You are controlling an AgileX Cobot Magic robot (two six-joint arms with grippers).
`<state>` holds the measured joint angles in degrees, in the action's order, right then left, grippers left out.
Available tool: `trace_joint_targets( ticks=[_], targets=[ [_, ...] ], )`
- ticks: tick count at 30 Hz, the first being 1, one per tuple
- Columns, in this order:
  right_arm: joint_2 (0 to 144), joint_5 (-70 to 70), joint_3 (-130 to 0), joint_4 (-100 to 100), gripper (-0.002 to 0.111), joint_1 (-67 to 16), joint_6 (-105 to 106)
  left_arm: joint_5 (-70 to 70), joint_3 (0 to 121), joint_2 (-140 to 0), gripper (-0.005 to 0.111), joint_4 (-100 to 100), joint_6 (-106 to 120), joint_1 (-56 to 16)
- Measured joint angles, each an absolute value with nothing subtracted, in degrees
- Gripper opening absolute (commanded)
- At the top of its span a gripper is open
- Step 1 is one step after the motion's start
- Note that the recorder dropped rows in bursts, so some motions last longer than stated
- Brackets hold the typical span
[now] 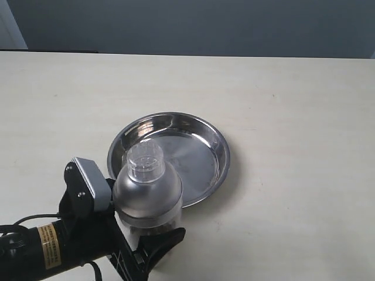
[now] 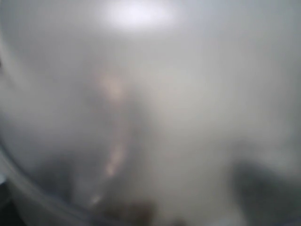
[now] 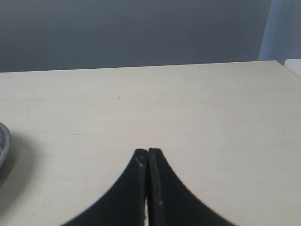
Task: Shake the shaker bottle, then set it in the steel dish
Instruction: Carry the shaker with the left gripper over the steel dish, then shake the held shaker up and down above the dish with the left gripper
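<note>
The shaker bottle point(image 1: 147, 190), clear with a frosted dome and a small round cap, stands upright on the table at the near left. My left gripper point(image 1: 143, 249) is shut on its lower body, where brown grains show. The bottle overlaps the near-left rim of the steel dish point(image 1: 202, 146) in the exterior view. The bottle's frosted wall point(image 2: 155, 103) fills the left wrist view as a blur, hiding the jaws there. My right gripper point(image 3: 148, 153) is shut and empty over bare table, out of the exterior view. An edge of the steel dish point(image 3: 3, 143) shows in the right wrist view.
The pale table point(image 1: 293, 105) stretches around the dish. A dark wall runs behind the far edge. The left arm's black body and cables point(image 1: 41, 246) fill the near left corner.
</note>
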<state>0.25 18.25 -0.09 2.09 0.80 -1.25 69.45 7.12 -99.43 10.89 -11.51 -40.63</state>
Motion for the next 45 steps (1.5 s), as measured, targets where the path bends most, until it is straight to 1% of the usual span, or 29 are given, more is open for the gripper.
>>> trace_joint_targets(
  ticks=[15, 20, 23, 26, 31, 34, 37, 40, 42, 45],
  targets=[
    [0.2, 18.2, -0.1, 2.1, -0.001, 0.8, -1.3, 69.0, 7.1, -98.7, 0.0, 13.4, -11.5, -40.6],
    [0.2, 18.2, -0.1, 2.1, -0.001, 0.8, -1.3, 67.0, 7.0, -92.6, 0.0, 12.3, -12.2, -40.6],
    [0.2, 18.2, -0.1, 2.1, -0.001, 0.8, -1.3, 66.4, 7.4, -85.5, 0.0, 10.5, -12.7, -40.6],
    [0.2, 18.2, -0.1, 2.1, -0.001, 0.8, -1.3, 59.7, 10.2, -77.8, 0.0, 8.8, -10.5, -40.6],
    [0.2, 18.2, -0.1, 2.1, -0.001, 0.8, -1.3, 39.4, 20.7, -67.7, 0.0, 0.0, 4.8, -40.0],
    [0.2, 18.2, -0.1, 2.1, -0.001, 0.8, -1.3, 35.5, 28.2, -65.9, 0.0, -5.2, 10.4, -37.5],
    [0.2, 18.2, -0.1, 2.1, -0.001, 0.8, -1.3, 34.0, 32.5, -68.9, 0.0, -7.7, 6.7, -34.6],
    [0.2, 18.2, -0.1, 2.1, -0.001, 0.8, -1.3, 31.0, 32.2, -78.3, 0.0, -7.6, 3.2, -33.3],
    [0.2, 18.2, -0.1, 2.1, -0.001, 0.8, -1.3, 25.6, 31.4, -84.9, 0.0, -6.6, 2.3, -33.4],
    [0.2, 18.2, -0.1, 2.2, -0.001, 0.8, -1.3, 19.7, 33.7, -84.2, 0.0, -4.3, 2.4, -34.0]
  ],
)
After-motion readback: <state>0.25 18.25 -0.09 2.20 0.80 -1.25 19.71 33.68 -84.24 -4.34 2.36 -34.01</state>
